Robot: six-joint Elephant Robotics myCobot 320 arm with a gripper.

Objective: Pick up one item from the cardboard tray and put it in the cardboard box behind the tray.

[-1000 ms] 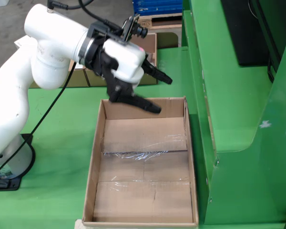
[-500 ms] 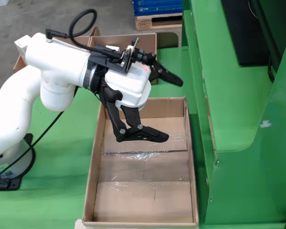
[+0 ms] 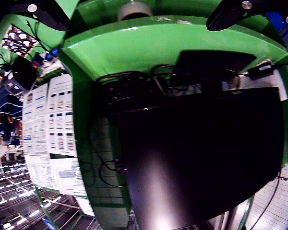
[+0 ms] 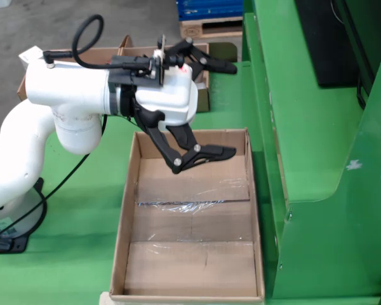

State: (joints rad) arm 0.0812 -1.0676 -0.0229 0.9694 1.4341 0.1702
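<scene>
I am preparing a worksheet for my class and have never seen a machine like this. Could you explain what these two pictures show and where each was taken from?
The view from the side shows a white robot arm bolted down at the left on a green table. At its tip is a black two-fingered hand, spread wide open and holding nothing. Below it lies a flat cardboard tray, and no items show in it, only tape on its floor. Behind it stands a cardboard box, partly hidden by the arm.

The view that rides on the hand looks sideways, not down: it shows a green frame, a dark screen and papers on a wall.
</scene>
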